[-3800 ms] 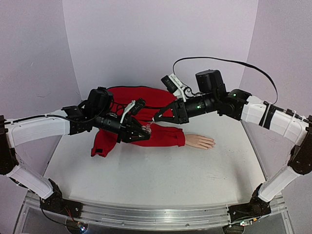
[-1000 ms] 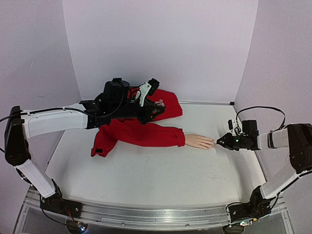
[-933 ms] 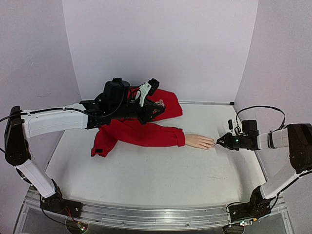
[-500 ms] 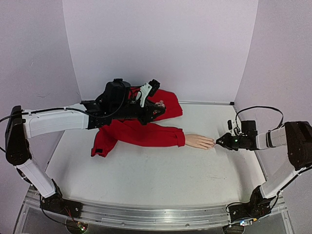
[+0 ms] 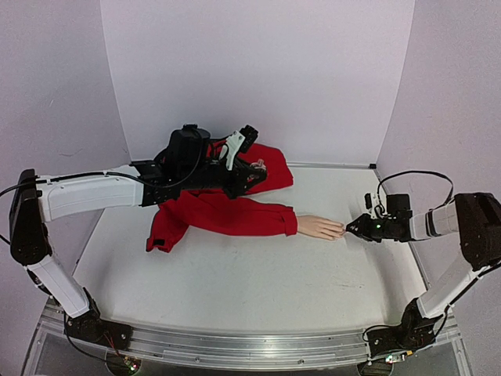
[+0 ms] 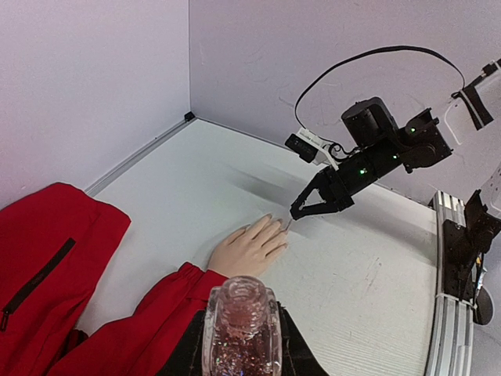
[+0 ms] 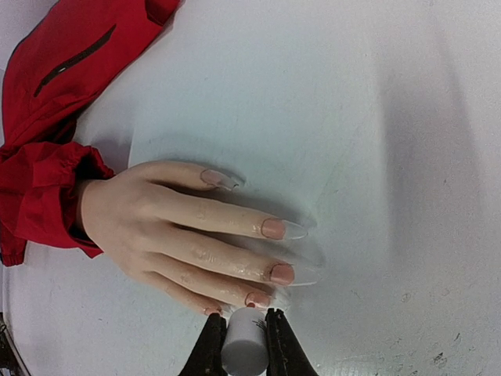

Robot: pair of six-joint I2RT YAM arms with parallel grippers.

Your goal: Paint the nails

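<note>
A pale mannequin hand (image 5: 319, 227) with a red sleeve (image 5: 227, 215) lies palm down on the white table. Its long nails (image 7: 280, 229) show in the right wrist view, pinkish with clear tips. My right gripper (image 7: 244, 338) is shut on a white brush cap (image 7: 244, 348) held at the nails of the two nearest fingers; the brush tip is hidden behind the cap. In the top view the right gripper (image 5: 357, 228) sits just right of the fingertips. My left gripper (image 5: 254, 174) holds an open glass bottle of glittery polish (image 6: 241, 329) above the red cloth.
Red garment (image 5: 266, 168) lies bunched at the back behind the sleeve. The back wall and right wall (image 5: 462, 117) stand close around the table. A black cable (image 5: 411, 176) loops above the right wrist.
Since 3.8 s ago the right arm swung from above the sleeve down to the fingertips, and the left gripper lifted back with the bottle. Over the last second almost nothing moved.
</note>
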